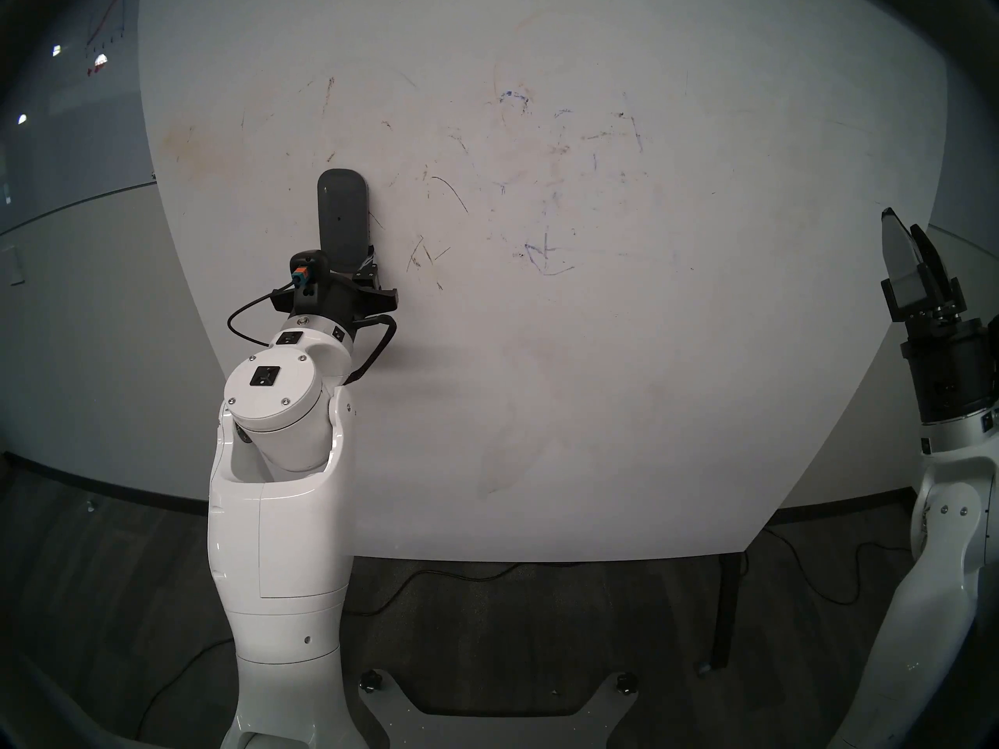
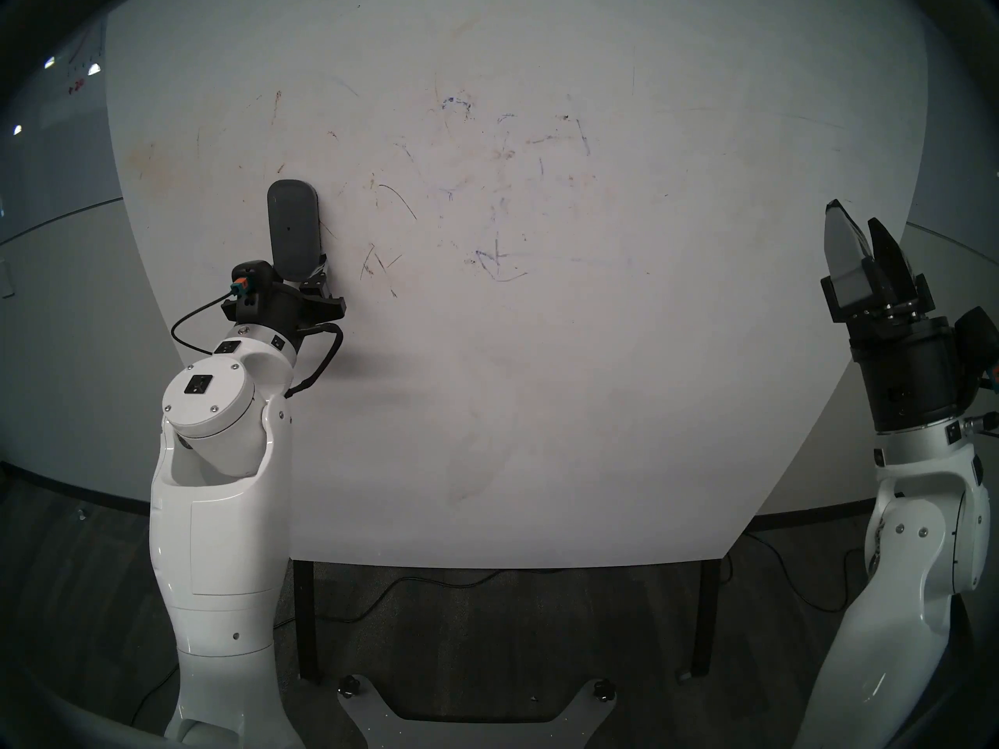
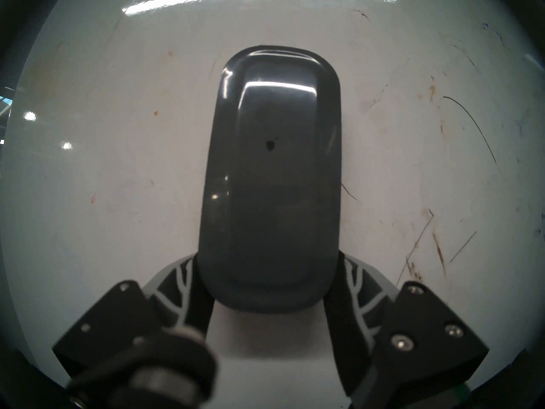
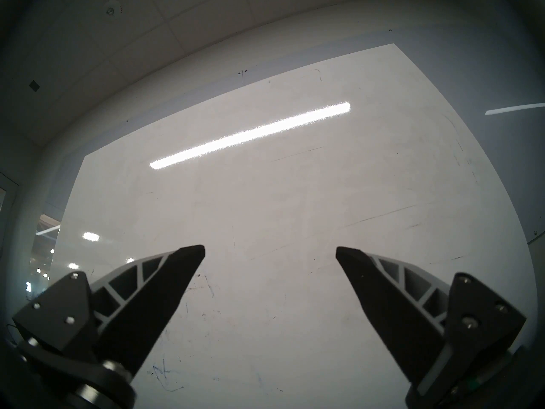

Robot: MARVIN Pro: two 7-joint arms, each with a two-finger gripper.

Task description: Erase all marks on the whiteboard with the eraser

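The whiteboard (image 1: 594, 380) fills the head views, scuffed with brown and black scratches. Faint blue marks (image 1: 543, 253) remain at its middle, with more blue remnants (image 1: 511, 96) higher up; they also show in the right wrist view as marks (image 4: 163, 373). The dark grey eraser (image 1: 343, 218) stands upright, flat against the board left of the marks. My left gripper (image 1: 359, 261) is shut on the lower end of the eraser (image 3: 271, 178), a finger on each side. My right gripper (image 1: 904, 221) hangs open and empty off the board's right edge, fingers (image 4: 182, 281) spread wide.
A grey wall panel with a red graph (image 1: 105, 23) is at the far upper left. Dark stand legs (image 1: 727, 607) hold the board up, and cables (image 1: 432, 575) run over the floor beneath. The robot's base plate (image 1: 486, 694) sits below.
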